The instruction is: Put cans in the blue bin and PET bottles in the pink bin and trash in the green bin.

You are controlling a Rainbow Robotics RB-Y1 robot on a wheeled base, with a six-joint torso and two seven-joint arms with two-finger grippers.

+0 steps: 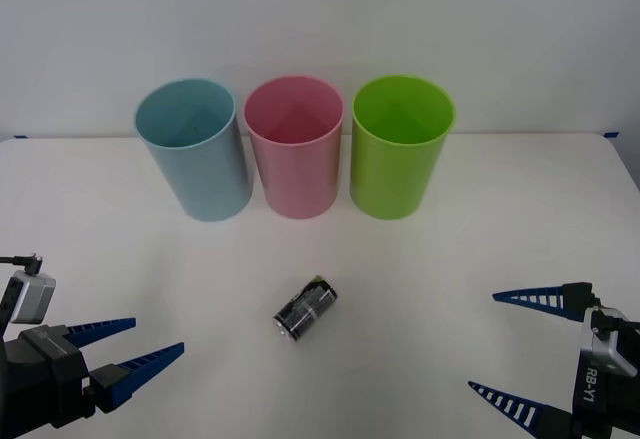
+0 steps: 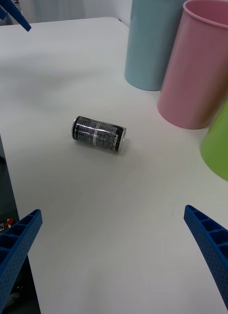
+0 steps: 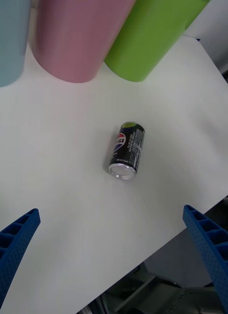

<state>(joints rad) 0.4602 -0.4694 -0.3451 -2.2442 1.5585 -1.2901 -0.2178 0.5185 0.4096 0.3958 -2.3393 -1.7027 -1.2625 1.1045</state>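
Observation:
A small black can (image 1: 306, 308) lies on its side on the white table (image 1: 450, 249), in front of the pink bin (image 1: 295, 149). The blue bin (image 1: 195, 149) stands to the left of the pink one and the green bin (image 1: 400, 149) to its right, all upright in a row. My left gripper (image 1: 158, 335) is open at the near left, apart from the can. My right gripper (image 1: 483, 342) is open at the near right. The can (image 2: 99, 134) (image 3: 127, 149) lies ahead of both pairs of fingers. PET bottles and trash are out of view.
The table's near edge (image 3: 158, 255) runs some way from the can on the robot's side. A pale wall rises behind the bins. The three bins stand close together, almost touching.

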